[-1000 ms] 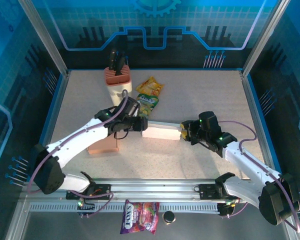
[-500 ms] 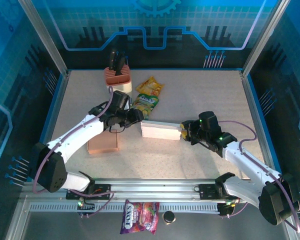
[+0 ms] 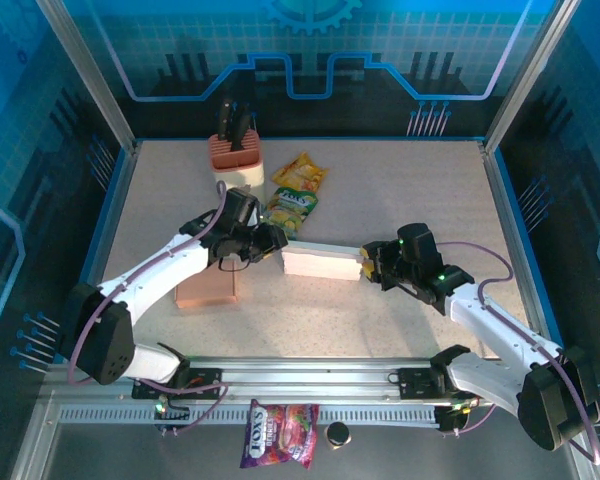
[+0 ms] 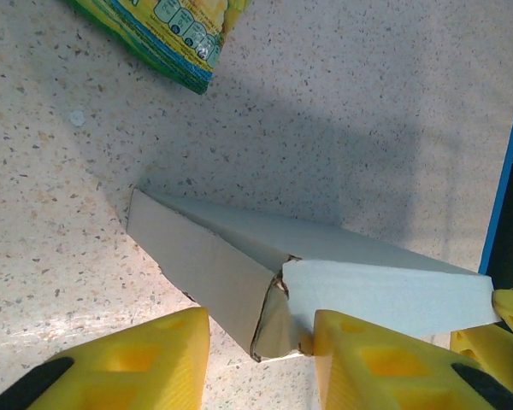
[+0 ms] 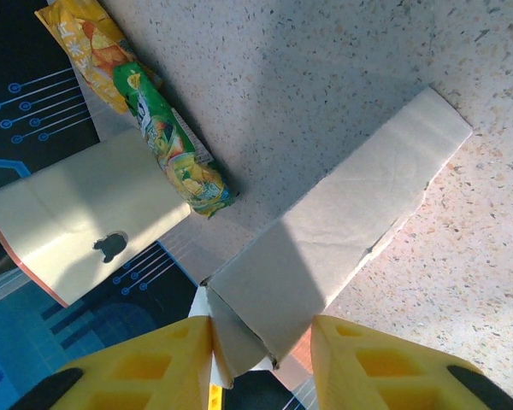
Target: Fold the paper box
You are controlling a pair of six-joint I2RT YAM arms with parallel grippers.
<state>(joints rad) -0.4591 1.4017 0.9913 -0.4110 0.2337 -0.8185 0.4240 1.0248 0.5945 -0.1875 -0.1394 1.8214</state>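
Observation:
The paper box (image 3: 321, 262) is a long pale carton lying across the middle of the table. My right gripper (image 3: 368, 265) is shut on its right end; in the right wrist view the box (image 5: 342, 231) runs away from between the yellow fingers (image 5: 128, 371), with an end flap folded in. My left gripper (image 3: 275, 241) is at the box's left end and partly open. In the left wrist view the box's end (image 4: 239, 282) sits between the fingers, its end flap partly folded in. The right finger (image 4: 385, 367) touches that flap, while the left finger stays clear.
Two snack bags (image 3: 297, 190) lie just behind the box. A tan holder with dark handles (image 3: 237, 155) stands at the back left. A brown block (image 3: 207, 291) sits under the left arm. A candy bag (image 3: 278, 433) and a black cap (image 3: 337, 434) lie off the table, in front of the rail.
My left gripper pulled back from the box's left end towards the rear, then came forward again to that end. The box's left end shifted slightly. The right arm stayed still.

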